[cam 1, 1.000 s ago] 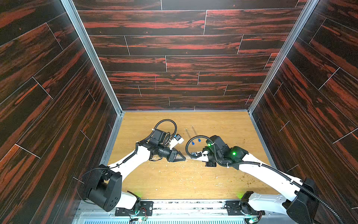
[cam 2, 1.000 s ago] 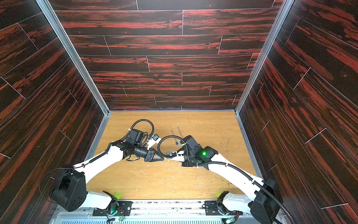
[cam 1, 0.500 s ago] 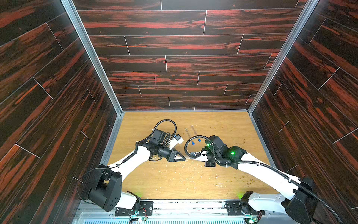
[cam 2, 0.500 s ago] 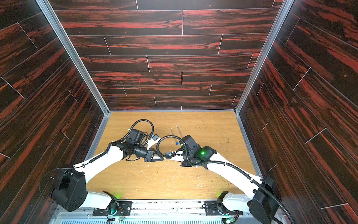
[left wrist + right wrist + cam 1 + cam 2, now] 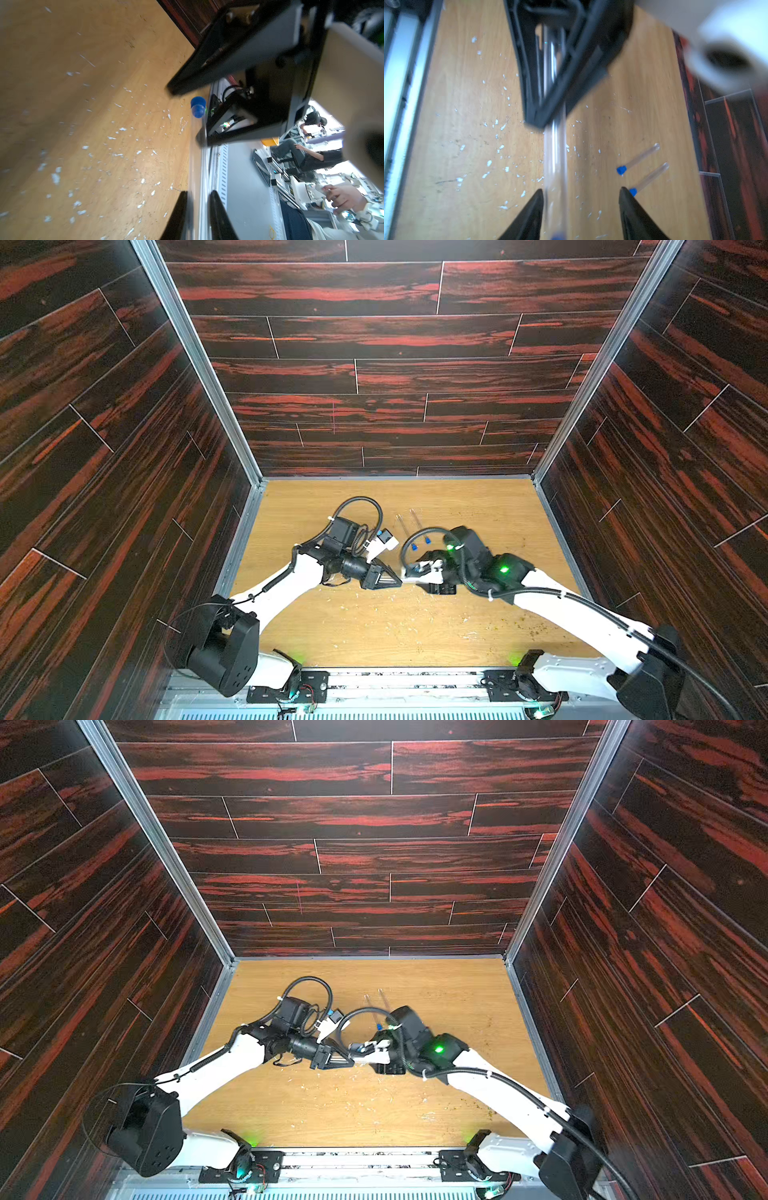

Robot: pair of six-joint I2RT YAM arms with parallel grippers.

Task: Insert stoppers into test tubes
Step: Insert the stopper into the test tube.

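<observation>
— On the left first: any grip in the left gripper (image 5: 397,583)?
— Yes. Closed tight on a tube (image 5: 196,166), held about level over the table (image 5: 478,506), long axis pointing straight across to the right gripper (image 5: 581,190).
— And there, in the middle?
— Jaws apart, one on each side of the tube's far end. Hard to tell whether touching one side or not. In that end, a blue stopper (image 5: 197,108), seemingly pushed in already.
— Anything else near the right gripper?
— Two other tubes (image 5: 638,159) flat on the table, side by side, each plugged in blue, just beside it toward the back wall.
— So, for the next move?
— Probably to draw the right gripper back along the tube's axis, away from the left, not sideways. Otherwise, danger of knocking the stopper. Better placed for laying the tube down: the left arm, the only one holding.
</observation>
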